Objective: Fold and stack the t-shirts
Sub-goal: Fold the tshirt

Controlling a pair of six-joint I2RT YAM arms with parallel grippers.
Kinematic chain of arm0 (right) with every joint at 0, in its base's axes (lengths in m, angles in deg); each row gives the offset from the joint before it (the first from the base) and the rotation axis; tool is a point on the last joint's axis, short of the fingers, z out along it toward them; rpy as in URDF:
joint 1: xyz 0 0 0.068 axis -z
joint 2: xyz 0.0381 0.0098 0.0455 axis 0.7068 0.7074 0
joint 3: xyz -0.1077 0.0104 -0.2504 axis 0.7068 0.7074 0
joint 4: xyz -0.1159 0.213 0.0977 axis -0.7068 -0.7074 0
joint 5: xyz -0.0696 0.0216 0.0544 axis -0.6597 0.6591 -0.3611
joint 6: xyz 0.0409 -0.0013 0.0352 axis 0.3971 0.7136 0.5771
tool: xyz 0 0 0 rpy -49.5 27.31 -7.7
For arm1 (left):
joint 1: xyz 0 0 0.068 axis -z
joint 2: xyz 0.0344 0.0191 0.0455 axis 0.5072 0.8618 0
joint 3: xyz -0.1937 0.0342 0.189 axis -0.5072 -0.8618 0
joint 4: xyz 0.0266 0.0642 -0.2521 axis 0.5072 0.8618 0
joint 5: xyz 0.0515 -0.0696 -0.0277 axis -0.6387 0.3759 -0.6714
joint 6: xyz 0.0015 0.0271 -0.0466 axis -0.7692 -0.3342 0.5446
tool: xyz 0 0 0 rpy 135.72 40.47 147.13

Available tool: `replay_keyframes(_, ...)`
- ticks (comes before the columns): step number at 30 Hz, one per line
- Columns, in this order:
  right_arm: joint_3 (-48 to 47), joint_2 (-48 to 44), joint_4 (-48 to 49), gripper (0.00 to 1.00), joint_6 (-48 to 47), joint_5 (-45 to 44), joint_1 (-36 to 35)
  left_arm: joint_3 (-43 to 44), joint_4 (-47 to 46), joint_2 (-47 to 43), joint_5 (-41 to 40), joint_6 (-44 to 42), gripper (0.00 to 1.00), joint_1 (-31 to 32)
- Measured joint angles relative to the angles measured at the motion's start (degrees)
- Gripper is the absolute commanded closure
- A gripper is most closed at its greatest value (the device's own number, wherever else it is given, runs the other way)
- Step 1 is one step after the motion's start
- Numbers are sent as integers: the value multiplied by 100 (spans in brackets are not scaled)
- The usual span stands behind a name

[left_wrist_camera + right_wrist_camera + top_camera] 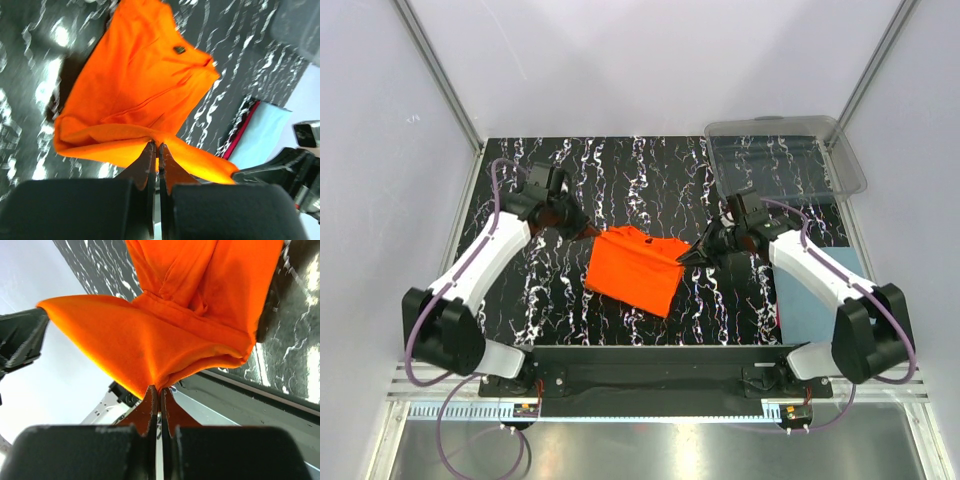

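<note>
The orange t-shirt lies partly folded in the middle of the black marbled table. My left gripper is shut on its far left corner, the cloth pinched between the jaws in the left wrist view. My right gripper is shut on its right edge, the cloth pinched in the right wrist view. Both corners are lifted a little, the cloth hanging between them. The blue-grey t-shirt lies folded flat at the right, under my right arm; it also shows in the left wrist view.
A clear plastic bin stands at the back right corner. White walls enclose the table on three sides. A red edge borders the blue-grey shirt. The black base rail runs along the near edge.
</note>
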Motion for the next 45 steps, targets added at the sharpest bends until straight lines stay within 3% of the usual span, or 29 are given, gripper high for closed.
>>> replay_keyframes(12,-647,1108,-7,100,-538,553,732,1200,-435,1720,444,-245,100,-188)
replay_keyframes(25,-1416,2616,-70,80,-1228,684,1069,2389,-656,3373,752,-422,95,-256)
replay_keyframes(27,-1690,2889,-114,70,-1368,654,1119,2538,-737,3624,756,-529,87,-295)
replay_keyframes(29,-1969,3110,-173,66,-1534,538,1156,2699,-800,3901,758,-636,72,-365)
replay_keyframes(30,-2142,3228,-243,57,-1652,468,1172,2815,-831,4059,756,-695,73,-411)
replay_keyframes(31,-2337,3338,-363,55,-1755,334,1176,2959,-848,4232,761,-719,72,-459)
replay_keyframes(33,-2691,3488,-496,55,-2090,-52,1182,3316,-892,4575,763,-828,55,-562)
replay_keyframes(40,-3504,3407,-1038,53,-2959,-896,1272,3917,-1075,4739,1051,-1110,50,-787)
replay_keyframes(45,-3056,2778,-1161,53,-3283,-986,1169,3139,-1231,3805,1314,-1322,54,-750)
